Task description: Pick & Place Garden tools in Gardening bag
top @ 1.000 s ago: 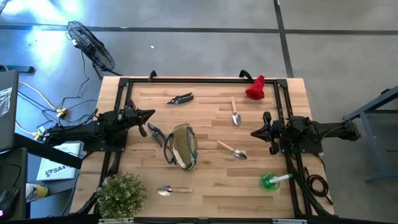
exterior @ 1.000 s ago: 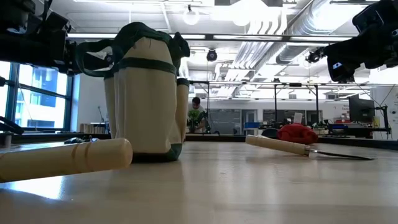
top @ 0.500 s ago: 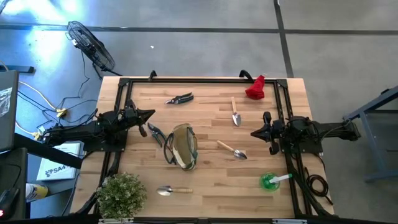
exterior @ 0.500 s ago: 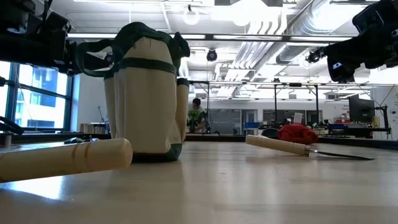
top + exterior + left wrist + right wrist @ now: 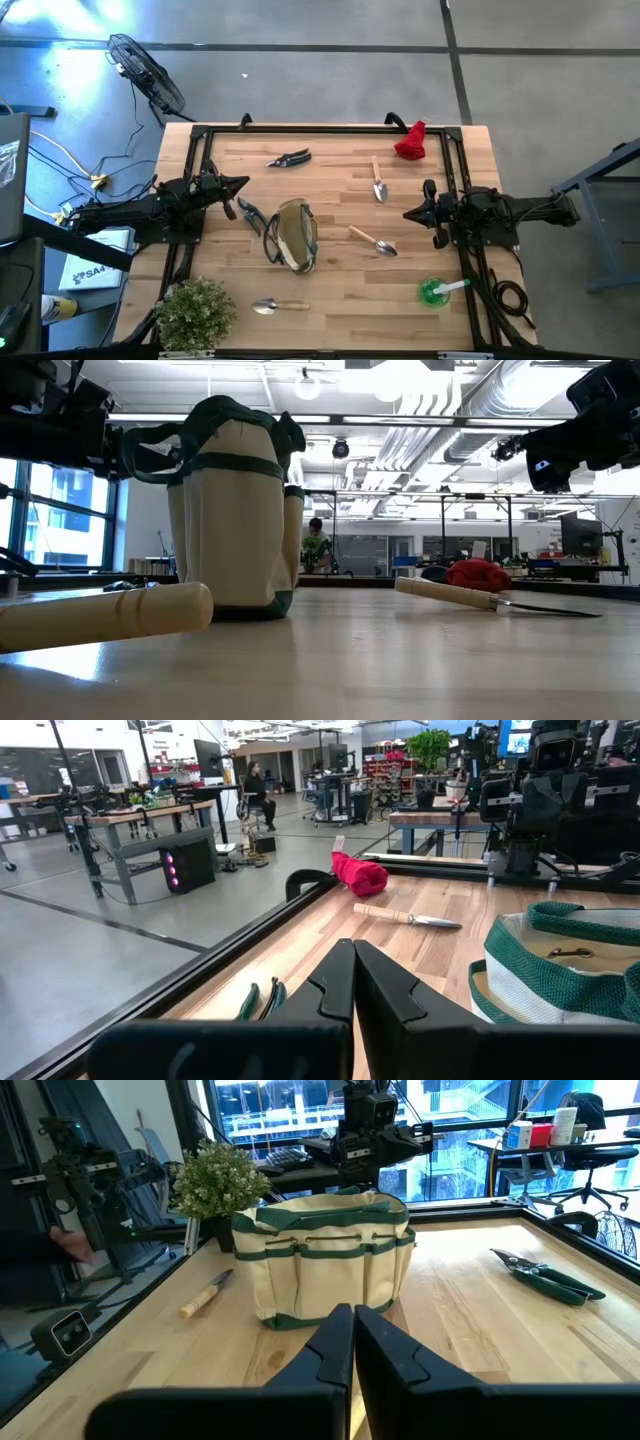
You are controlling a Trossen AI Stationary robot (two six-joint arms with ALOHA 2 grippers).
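The gardening bag [image 5: 292,236] stands upright and open-topped on its base in the middle of the table, and shows in the right wrist view [image 5: 330,1255] too. Around it lie pruning shears [image 5: 289,158], a second dark-handled tool [image 5: 250,214], three wooden-handled trowels [image 5: 379,182] [image 5: 373,240] [image 5: 278,306], a red glove [image 5: 411,141] and a green-and-white piece [image 5: 438,290]. My left gripper [image 5: 243,183] hovers shut at the table's left side, pointing level toward the bag. My right gripper [image 5: 408,213] hovers shut at the right side, facing it. Neither touches anything.
A bushy green plant [image 5: 196,312] stands at the near left corner. A black frame rail [image 5: 320,128] runs around the table's far and side edges. A tool lies between the bag and each gripper. A person sits in the room beyond [image 5: 316,545].
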